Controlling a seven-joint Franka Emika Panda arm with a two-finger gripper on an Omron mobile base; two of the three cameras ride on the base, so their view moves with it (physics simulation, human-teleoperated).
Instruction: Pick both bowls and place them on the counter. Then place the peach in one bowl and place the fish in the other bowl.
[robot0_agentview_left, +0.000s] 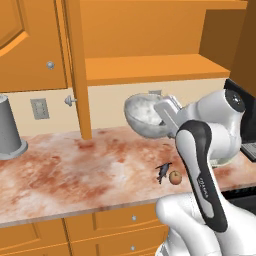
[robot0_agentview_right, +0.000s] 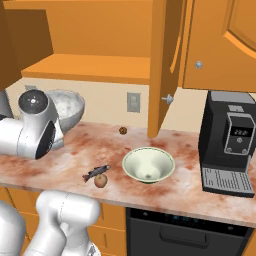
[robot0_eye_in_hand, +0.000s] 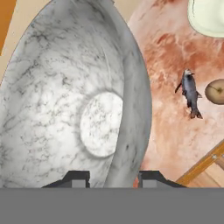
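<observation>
The white robot arm holds the deep grey-white marbled stone-look bowl (robot0_agentview_left: 145, 116) up in the air, above the long reddish-brown and cream marble-look counter (robot0_agentview_left: 60, 175). The bowl is tipped on its side, so its open mouth faces out to the room. In the hand view the two-finger gripper (robot0_eye_in_hand: 111, 178) has one dark finger tip (robot0_eye_in_hand: 76, 178) inside the bowl and the other outside, with the thick wall of the bowl pinched between them (the rim runs right up the middle of that view). In the left base view the bowl hangs just below the orange wooden shelf (robot0_agentview_left: 150, 67) and in front of the pale wall.

The wide, shallow, pale green-cream bowl (robot0_agentview_right: 148, 164) sits upright on the counter, near the front edge. It has nothing in it. A black coffee machine (robot0_agentview_right: 227, 142) stands on the counter to one side of it, a little way apart.

The small slender dark grey fish (robot0_agentview_right: 96, 172) lies flat on the counter. The small orange-red round peach (robot0_agentview_right: 101, 181) sits just beside it, so close they look like they touch. Both are on the other side of the green-cream bowl, close to the front edge.

A small dark brown ball (robot0_agentview_right: 122, 130) rests far back on the counter, near the wall. A tall grey paper towel roll on a holder stands at the far end of the counter, well apart from the rest.
</observation>
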